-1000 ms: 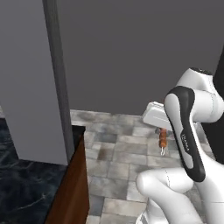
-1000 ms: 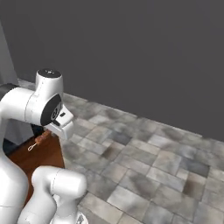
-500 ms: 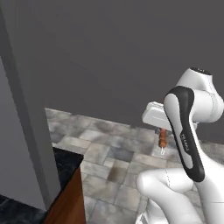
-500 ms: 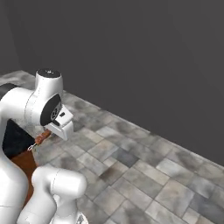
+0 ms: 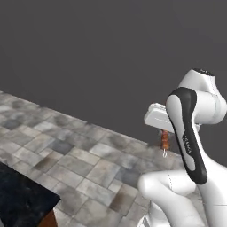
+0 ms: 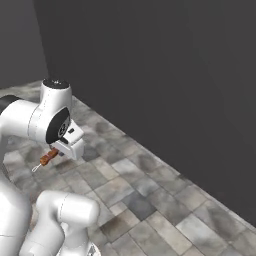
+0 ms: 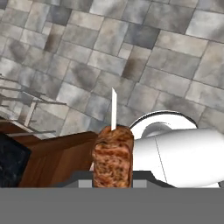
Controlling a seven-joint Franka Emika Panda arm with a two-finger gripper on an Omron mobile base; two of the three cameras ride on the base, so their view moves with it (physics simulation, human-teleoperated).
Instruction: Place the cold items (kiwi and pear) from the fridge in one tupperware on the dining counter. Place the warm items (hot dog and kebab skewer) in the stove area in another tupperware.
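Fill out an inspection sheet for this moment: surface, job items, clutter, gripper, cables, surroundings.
Surface: dark marbled counter corner on a wooden base, at the lower left of the left base view; nothing seen on the part in view.
Job's things: kebab skewer, browned meat with a pale stick tip pointing away from the hand; it hangs above the floor.
Clutter: nothing seen.
Gripper: gripper shut on the kebab skewer, carried in the air beside the arm.
Cables: nothing seen.
Surroundings: grey stone-tile floor, plain dark wall behind; thin pale bars at the left of the hand view, unclear what they are.
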